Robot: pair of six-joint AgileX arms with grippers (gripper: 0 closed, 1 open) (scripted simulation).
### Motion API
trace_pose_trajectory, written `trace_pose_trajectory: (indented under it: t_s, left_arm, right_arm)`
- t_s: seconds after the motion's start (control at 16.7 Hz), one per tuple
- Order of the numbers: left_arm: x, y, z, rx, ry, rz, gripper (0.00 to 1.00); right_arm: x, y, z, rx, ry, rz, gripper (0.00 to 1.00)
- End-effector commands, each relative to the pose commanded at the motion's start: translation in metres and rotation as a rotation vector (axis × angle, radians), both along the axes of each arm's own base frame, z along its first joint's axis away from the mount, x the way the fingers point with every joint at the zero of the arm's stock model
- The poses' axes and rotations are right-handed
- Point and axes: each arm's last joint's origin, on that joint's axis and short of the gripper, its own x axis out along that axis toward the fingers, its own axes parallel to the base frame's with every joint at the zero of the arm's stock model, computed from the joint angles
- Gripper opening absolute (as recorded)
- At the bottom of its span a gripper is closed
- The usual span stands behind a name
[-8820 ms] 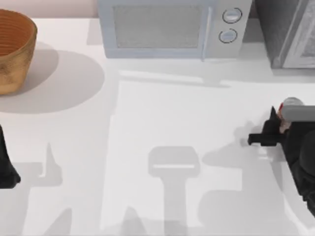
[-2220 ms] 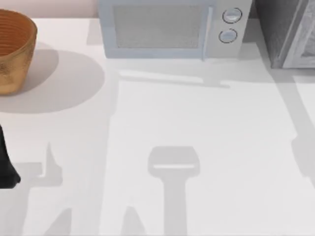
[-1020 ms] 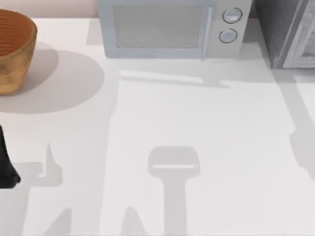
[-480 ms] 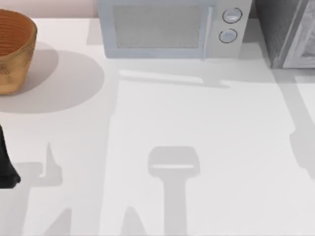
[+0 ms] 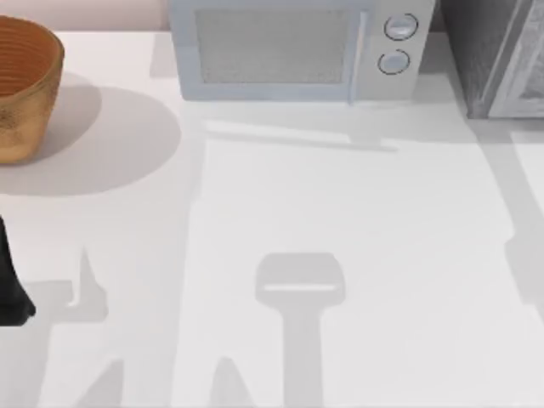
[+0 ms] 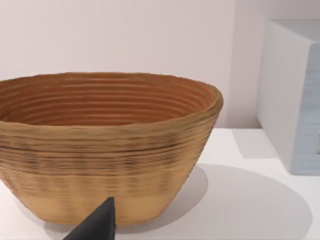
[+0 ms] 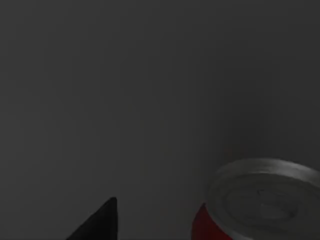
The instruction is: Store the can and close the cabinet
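The cabinet [image 5: 491, 59] stands at the table's back right corner, with dark speckled walls and a pale door panel [image 5: 520, 75] angled at the frame's edge. In the dark right wrist view, the red can [image 7: 260, 205] stands upright with its silver top showing before a dark grey wall. One black fingertip [image 7: 100, 222] of my right gripper sits apart from the can, with nothing in its grasp. My left gripper [image 5: 10, 293] is parked at the table's left edge, open, and its fingertip [image 6: 97, 225] points at the basket.
A woven basket [image 5: 21, 85] sits at the back left, close in front of the left wrist camera as basket [image 6: 105, 145]. A light blue-grey microwave [image 5: 297, 47] with two knobs stands at the back middle. An arm's shadow falls along the right edge.
Earlier my right gripper held the can over the table's right side. Both have left the top view since. Over the last second only the shadow at the right edge shifted slightly.
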Motion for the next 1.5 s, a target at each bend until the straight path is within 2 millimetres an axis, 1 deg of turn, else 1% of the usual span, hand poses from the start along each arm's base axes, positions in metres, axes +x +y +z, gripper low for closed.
trace_pose_trajectory:
  t_s: [0.18, 0.36, 0.54, 0.66, 0.84, 0.96, 1.08, 1.26, 1.38, 1.5]
  left_arm:
    - [0.000, 0.000, 0.000, 0.000, 0.000, 0.000, 1.00]
    - [0.000, 0.000, 0.000, 0.000, 0.000, 0.000, 1.00]
    - [0.000, 0.000, 0.000, 0.000, 0.000, 0.000, 1.00]
    - [0.000, 0.000, 0.000, 0.000, 0.000, 0.000, 1.00]
    - [0.000, 0.000, 0.000, 0.000, 0.000, 0.000, 1.00]
    - [0.000, 0.000, 0.000, 0.000, 0.000, 0.000, 1.00]
    - [0.000, 0.000, 0.000, 0.000, 0.000, 0.000, 1.00]
    - [0.000, 0.000, 0.000, 0.000, 0.000, 0.000, 1.00]
    - [0.000, 0.000, 0.000, 0.000, 0.000, 0.000, 1.00]
    - [0.000, 0.000, 0.000, 0.000, 0.000, 0.000, 1.00]
  right_arm:
    - [-0.027, -0.005, 0.005, -0.002, -0.002, 0.001, 1.00]
    - [-0.066, -0.012, 0.003, -0.004, -0.004, 0.001, 1.00]
    - [-0.113, -0.020, -0.013, -0.005, -0.004, 0.000, 1.00]
    - [-0.146, -0.025, -0.034, -0.006, -0.003, 0.000, 1.00]
    - [-0.194, -0.031, -0.081, -0.007, -0.001, -0.002, 1.00]
    - [-0.221, -0.035, -0.120, -0.007, 0.000, -0.003, 1.00]
    - [-0.244, -0.037, -0.164, -0.006, 0.002, -0.003, 1.00]
    - [-0.267, -0.040, -0.232, -0.005, 0.004, -0.004, 1.00]
    - [-0.276, -0.041, -0.275, -0.004, 0.005, -0.004, 1.00]
    - [-0.280, -0.042, -0.314, -0.004, 0.005, -0.003, 1.00]
